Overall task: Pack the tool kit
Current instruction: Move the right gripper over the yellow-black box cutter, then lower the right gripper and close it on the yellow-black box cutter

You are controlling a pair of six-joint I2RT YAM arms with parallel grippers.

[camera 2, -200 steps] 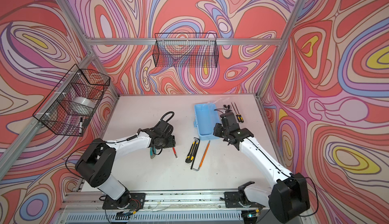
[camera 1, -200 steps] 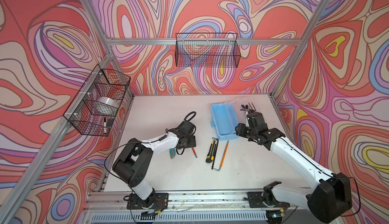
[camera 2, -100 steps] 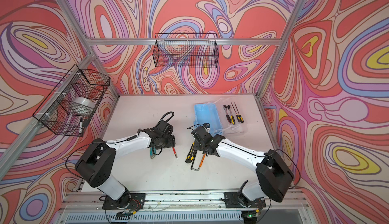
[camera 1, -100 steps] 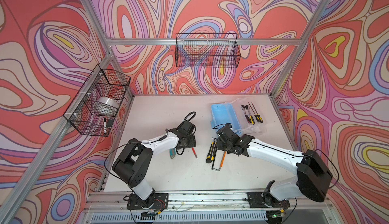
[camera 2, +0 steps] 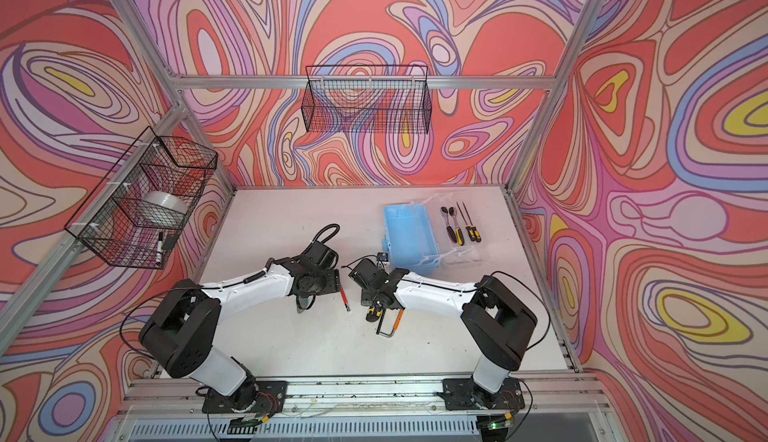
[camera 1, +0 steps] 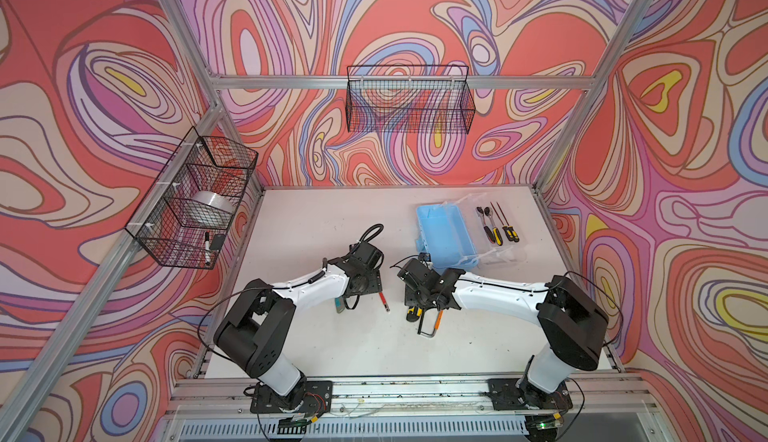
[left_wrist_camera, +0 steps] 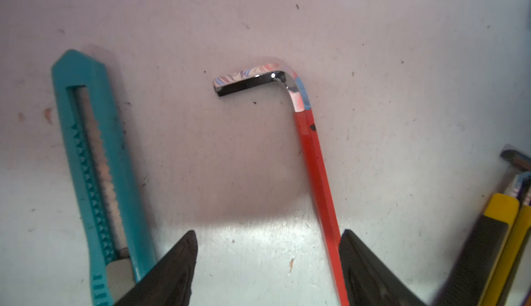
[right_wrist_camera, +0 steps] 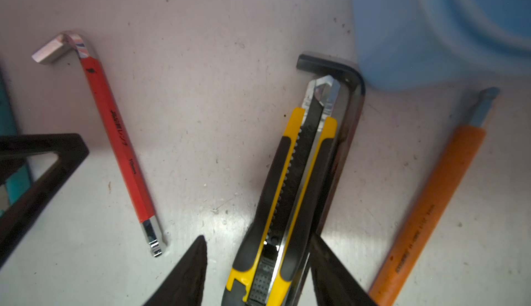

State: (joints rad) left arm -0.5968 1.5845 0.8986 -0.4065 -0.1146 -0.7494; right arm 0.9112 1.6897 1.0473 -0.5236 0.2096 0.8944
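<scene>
Left end effector (left_wrist_camera: 268,241) wide, red key (left_wrist_camera: 314,158) at one finger's inner edge; right end effector (right_wrist_camera: 258,241) wide astride yellow cutter (right_wrist_camera: 287,181).

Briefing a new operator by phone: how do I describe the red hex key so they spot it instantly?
From the light-blue case at the back right, look nearer and left, toward the middle. The red hex key lies between the teal cutter and the yellow-and-black cutter: an L-shaped bar, the only one sleeved red with chrome ends.

Bright, even top views; wrist views with glare patches, soft blurred edges.
</scene>
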